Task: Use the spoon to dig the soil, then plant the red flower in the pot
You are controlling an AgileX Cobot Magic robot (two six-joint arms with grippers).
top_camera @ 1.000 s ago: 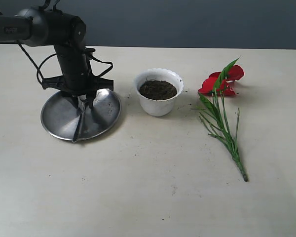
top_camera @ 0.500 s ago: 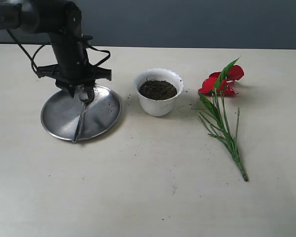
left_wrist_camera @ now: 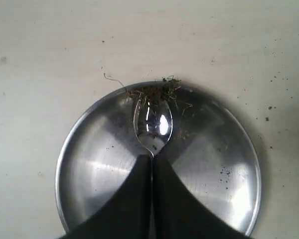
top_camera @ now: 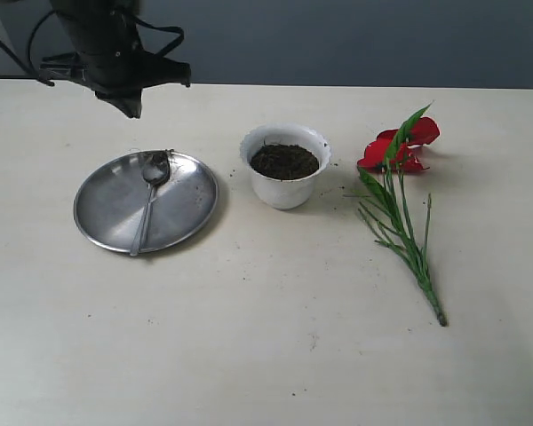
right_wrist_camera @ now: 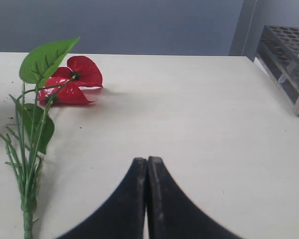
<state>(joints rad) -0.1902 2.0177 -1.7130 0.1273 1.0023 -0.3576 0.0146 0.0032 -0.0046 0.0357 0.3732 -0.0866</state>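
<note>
**Spoon's down, flower's next: where I'd expect trouble**

The slim silver metal spoon (top_camera: 149,197) lies loose on the round steel plate (top_camera: 185,206). Its bowl end points at the far rim, with a tuft of soil fibres by the tip. The left gripper (left_wrist_camera: 152,162) hangs above it, jaws pressed together on nothing. The right gripper (right_wrist_camera: 147,162) is pinched closed and empty too. Close by it, the artificial red flower with the long green stem (top_camera: 400,146) lies flat on the pale table (top_camera: 275,355), well apart from the small white scalloped pot (top_camera: 285,193).

My guess is the digging's done and planting comes next. Stuff that could bite:

- The stem is thin and flat on the tabletop, so the jaws might scrape the table or skate right off it.
- I can't tell if there's a proper hole in the dark crumbly soil (top_camera: 284,161). Without one, the stem just bends or shoves crumbs over the rim.
- The flower's taller than the pot and looks top-heavy, so it may flop out once let go.
- The pot looks light, and a sideways nudge could slide or tip it.
</note>
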